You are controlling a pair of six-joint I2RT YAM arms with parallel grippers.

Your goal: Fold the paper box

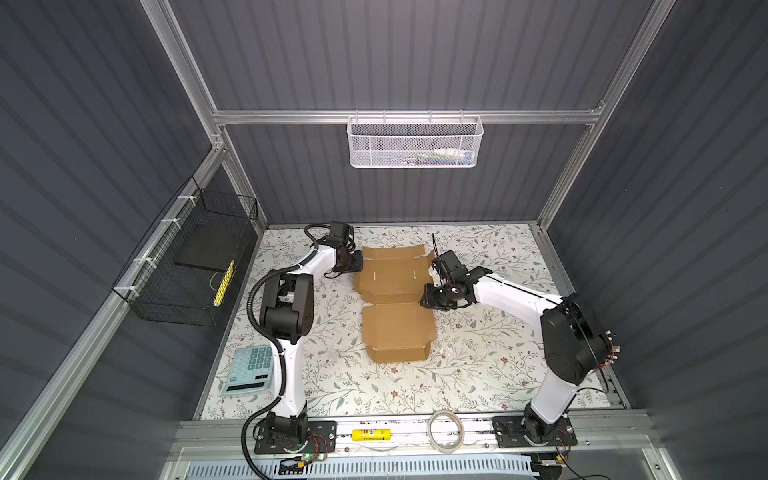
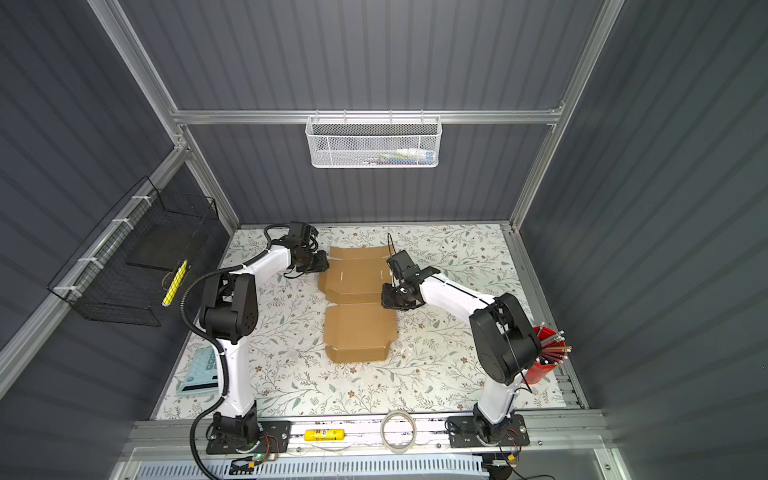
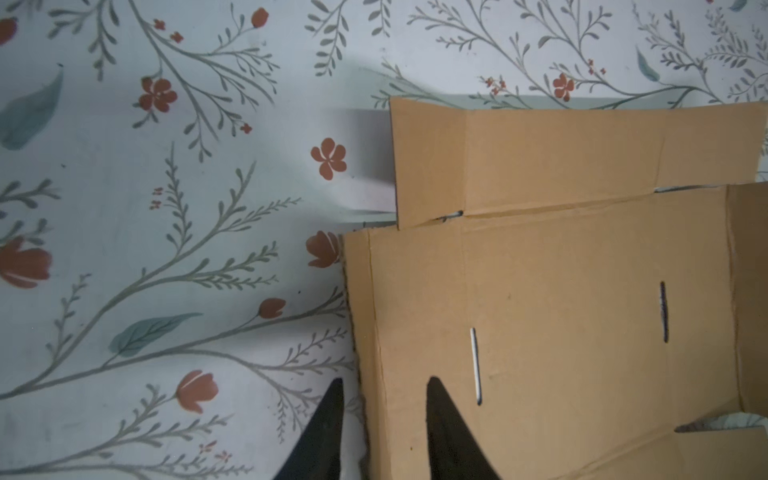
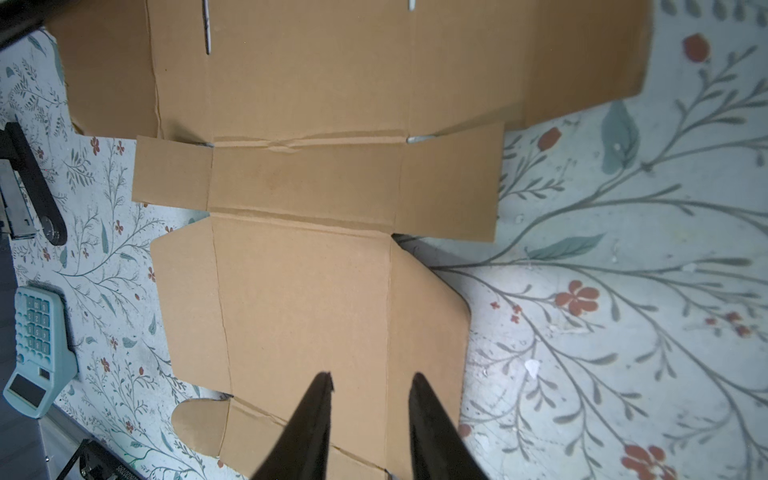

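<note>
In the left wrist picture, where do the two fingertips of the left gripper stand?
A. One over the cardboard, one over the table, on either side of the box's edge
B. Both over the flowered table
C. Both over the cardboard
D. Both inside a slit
A: the left gripper is open astride the edge of the paper box, with one fingertip over the cardboard and the other over the flowered table.

Materials and finishes that we can see

We see the paper box (image 1: 395, 278) as brown corrugated cardboard, matt, a little rough at the cut edges. The table cover (image 1: 478, 353) looks smooth, with a printed flower pattern. The frame bar (image 1: 291, 117) is pale metal, the white basket (image 1: 415, 143) is painted metal mesh, the calculator (image 1: 249, 370) is smooth plastic.
</note>
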